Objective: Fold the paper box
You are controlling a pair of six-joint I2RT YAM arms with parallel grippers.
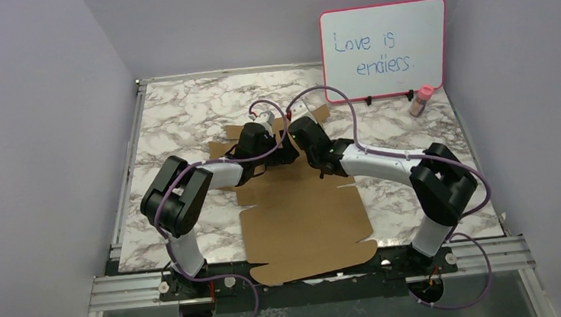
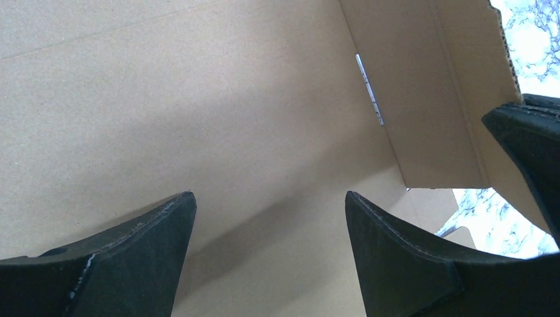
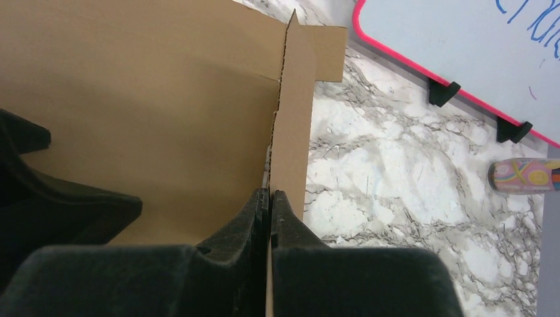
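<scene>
On the marble table (image 1: pixel 181 113), the paper box (image 1: pixel 306 217) lies centre frame, reaching the lower edge. Upper right, a whiteboard (image 1: pixel 384 50) seemingly reads "Love is endless." The left gripper (image 2: pixel 270 195) is spread above the box; the right gripper (image 3: pixel 271 193) pinches its upright flap.

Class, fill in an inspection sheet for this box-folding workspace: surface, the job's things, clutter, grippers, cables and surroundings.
Surface: marble-patterned table.
Job's things: paper box, a brown cardboard sheet lying mostly flat, with one far flap raised.
Clutter: pink-framed whiteboard standing at the far right, with a small pink-capped bottle beside it.
Grippers: left gripper open over the cardboard, holding nothing; right gripper shut on the flap's edge.
Cables: purple cables looping along both arms.
Surroundings: pale walls on three sides; metal rail at the near edge.
</scene>
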